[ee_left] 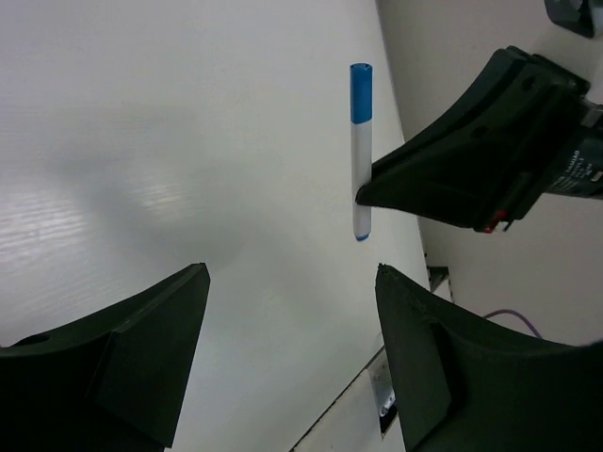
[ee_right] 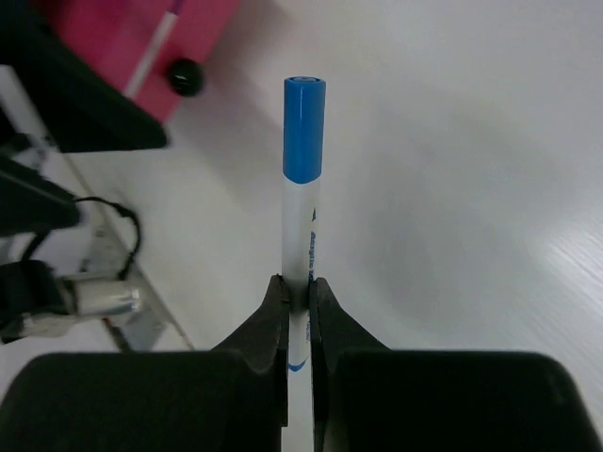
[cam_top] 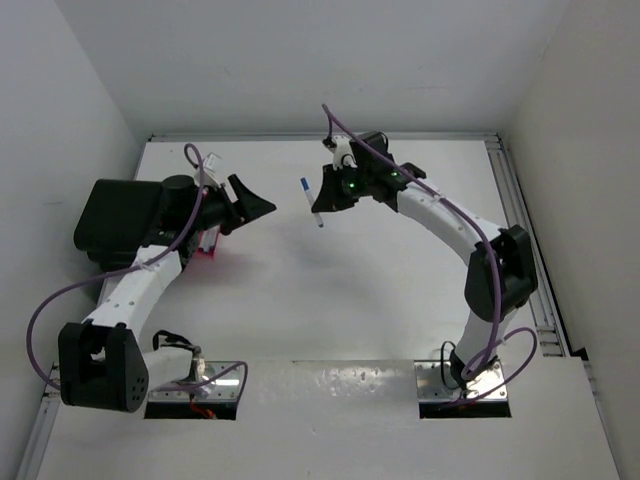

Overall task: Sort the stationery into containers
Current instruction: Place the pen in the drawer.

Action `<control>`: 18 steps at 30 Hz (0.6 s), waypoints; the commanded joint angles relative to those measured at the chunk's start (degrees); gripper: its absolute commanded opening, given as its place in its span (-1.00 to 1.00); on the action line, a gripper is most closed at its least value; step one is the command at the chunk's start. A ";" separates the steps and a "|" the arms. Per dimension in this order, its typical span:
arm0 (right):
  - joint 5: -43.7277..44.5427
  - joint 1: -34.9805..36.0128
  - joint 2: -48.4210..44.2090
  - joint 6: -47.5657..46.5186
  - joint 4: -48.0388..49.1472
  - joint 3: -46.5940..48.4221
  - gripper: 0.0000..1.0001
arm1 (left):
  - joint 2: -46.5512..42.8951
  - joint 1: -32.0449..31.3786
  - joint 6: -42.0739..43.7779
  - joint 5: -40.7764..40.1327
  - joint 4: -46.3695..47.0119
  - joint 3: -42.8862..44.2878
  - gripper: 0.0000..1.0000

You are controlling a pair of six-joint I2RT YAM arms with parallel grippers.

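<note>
My right gripper [cam_top: 322,205] [ee_right: 298,282] is shut on a white pen with a blue cap [cam_top: 311,203] [ee_right: 303,179] and holds it above the middle of the white table. The same pen [ee_left: 360,151] shows in the left wrist view, pinched by the right gripper's fingers [ee_left: 452,174]. My left gripper [cam_top: 262,206] [ee_left: 292,273] is open and empty, a short way left of the pen and facing it. The magenta-pink tray [cam_top: 207,247] [ee_right: 113,38] lies mostly under the left arm, with a thin white pen [ee_right: 154,54] in it. The black box [cam_top: 112,218] stands at the far left.
A small black round object [ee_right: 184,76] sits at the tray's edge; I cannot tell what it is. The left arm [cam_top: 150,275] and its purple cable cross the left side. A metal rail [cam_top: 515,210] runs along the table's right edge.
</note>
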 commanded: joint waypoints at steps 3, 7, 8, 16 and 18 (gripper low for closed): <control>-8.46 3.20 -1.40 11.34 6.89 3.16 -1.00 | 3.20 -4.70 -4.94 -2.43 8.00 4.49 0.54; -9.96 4.69 -1.84 12.59 7.34 5.18 -1.00 | 4.96 -6.03 -8.19 -2.25 11.77 4.85 0.53; -10.40 5.05 -1.75 12.59 7.34 5.44 -1.00 | 5.05 -6.03 -8.20 -2.25 11.78 4.85 0.53; -12.16 6.98 -1.32 12.85 8.04 5.80 -1.00 | 6.36 -6.21 -14.17 0.73 19.86 1.86 -0.11; -12.16 7.07 -1.23 12.68 8.13 5.89 -1.00 | 6.19 -5.59 -14.44 1.61 20.57 1.86 -0.55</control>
